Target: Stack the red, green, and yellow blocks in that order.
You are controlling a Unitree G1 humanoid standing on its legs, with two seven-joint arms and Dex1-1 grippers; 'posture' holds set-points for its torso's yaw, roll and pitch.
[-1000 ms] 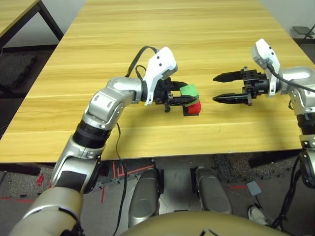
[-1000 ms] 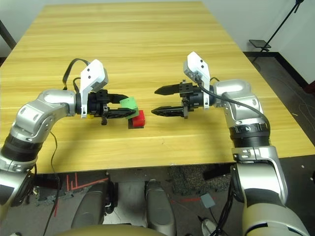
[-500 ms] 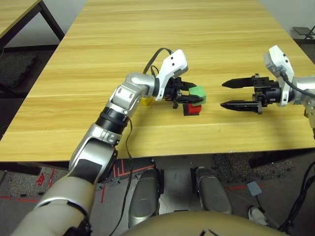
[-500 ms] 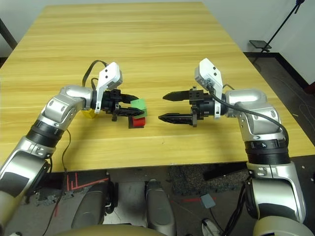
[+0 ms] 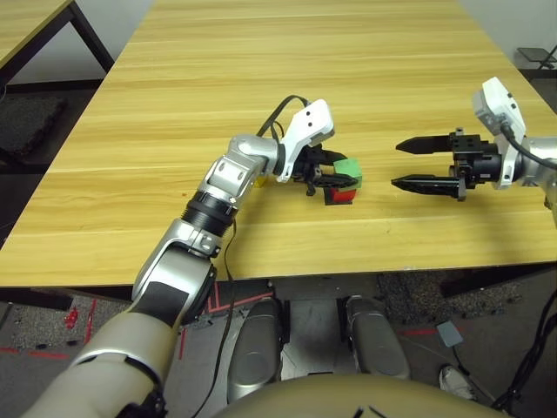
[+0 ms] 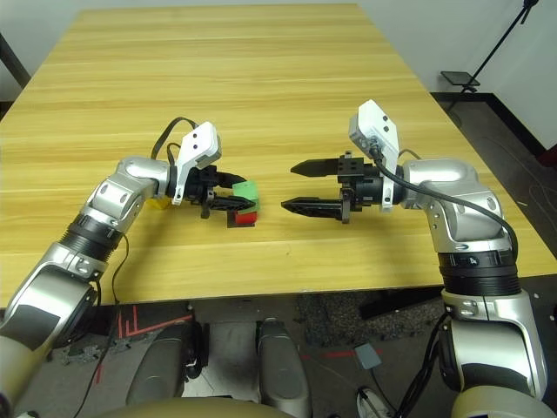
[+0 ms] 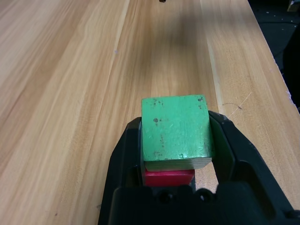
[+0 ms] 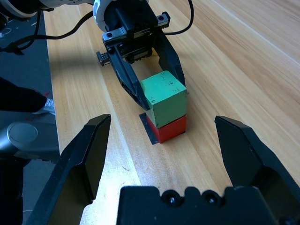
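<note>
Step in hand: the left pincer sets the green block on the red block, which sits on a flat black patch on the surface.
Left pincer: closed on the green block, one finger on each side face.
Alignment: from the right wrist view the green block seems to rest on the red one, slightly askew and overhanging toward the left pincer; squaring it before release would likely help.
Release: judged best done by opening the fingers evenly, then pulling straight back so neither pad drags the block.
Right pincer: spread wide, empty, hovering to the right of the stack and well apart from it.
Yellow block: on the surface to the left, beside the left forearm, not yet stacked.
</note>
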